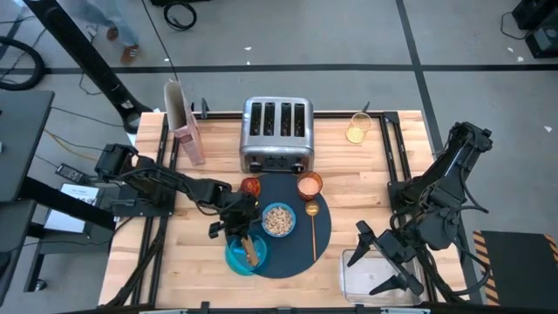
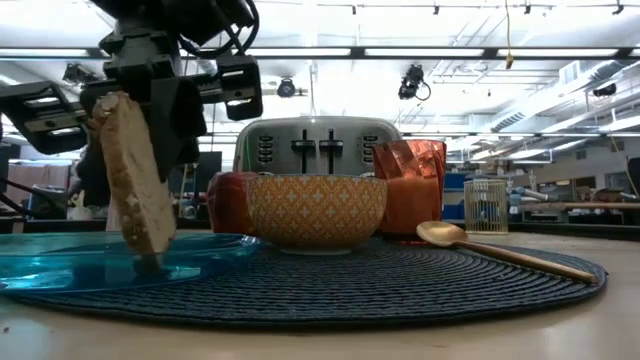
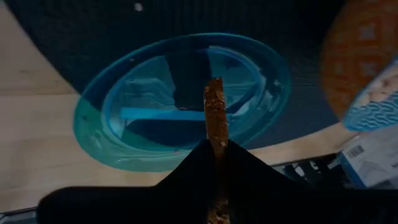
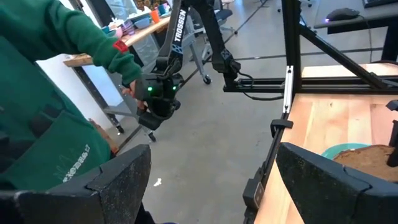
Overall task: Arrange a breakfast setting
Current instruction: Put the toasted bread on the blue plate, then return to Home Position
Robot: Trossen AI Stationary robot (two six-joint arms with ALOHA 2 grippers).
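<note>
A round dark slate-blue mat (image 1: 292, 249) lies at the table's middle front. On it stand a small patterned bowl (image 1: 278, 220) of cereal, a copper cup (image 1: 309, 185), a red apple (image 1: 251, 187) and a gold spoon (image 1: 312, 228). A clear blue plate (image 1: 235, 260) overlaps its left edge. My left gripper (image 1: 237, 228) is above the plate, shut on a slice of toast (image 2: 135, 185). My right gripper (image 1: 384, 262) is open and empty at the front right, over a clear tub (image 1: 370, 277). My left gripper pinches the toast's upper end (image 3: 216, 138) between its two fingers, one on each flat face. The fingers come from above, pointing down. The toast stands on edge, a little tilted, its lower end (image 2: 150, 255) down in the blue plate (image 2: 90, 262).
A steel four-slot toaster (image 1: 277, 133) stands behind the mat, a pink-and-white cereal box (image 1: 186, 126) at the far left, and a glass (image 1: 357, 131) at the far right. A person in a green sleeve (image 4: 56, 56) stands beyond the table, beside another arm.
</note>
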